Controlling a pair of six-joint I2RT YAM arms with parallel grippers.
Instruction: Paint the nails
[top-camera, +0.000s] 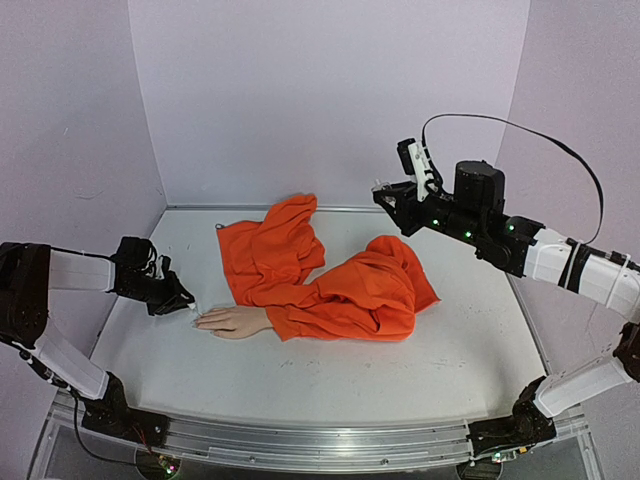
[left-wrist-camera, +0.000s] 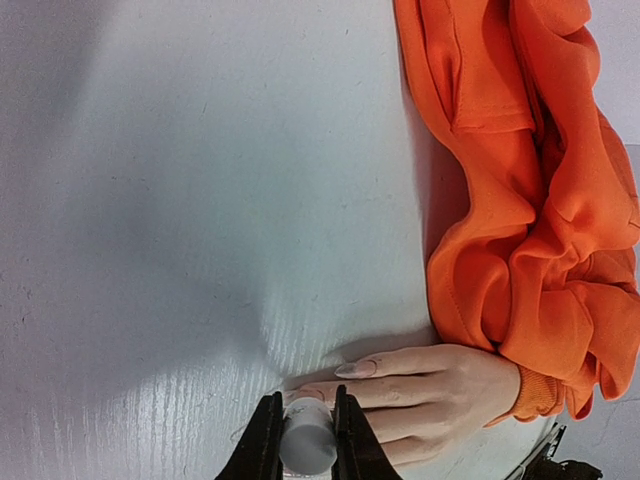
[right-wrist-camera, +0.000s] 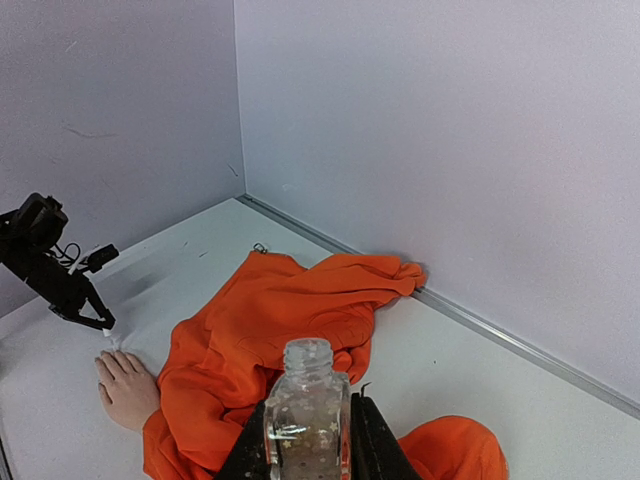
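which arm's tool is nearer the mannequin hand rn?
Left. The left tool, clamped on a white cap, sits right at the mannequin hand fingertips. The right tool, holding the clear bottle, is raised far off, beyond the orange garment.

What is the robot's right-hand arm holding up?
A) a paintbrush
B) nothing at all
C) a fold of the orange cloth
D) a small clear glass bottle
D: the right gripper is shut on a small clear glass bottle, upright with its neck uncapped, above the orange sleeve.
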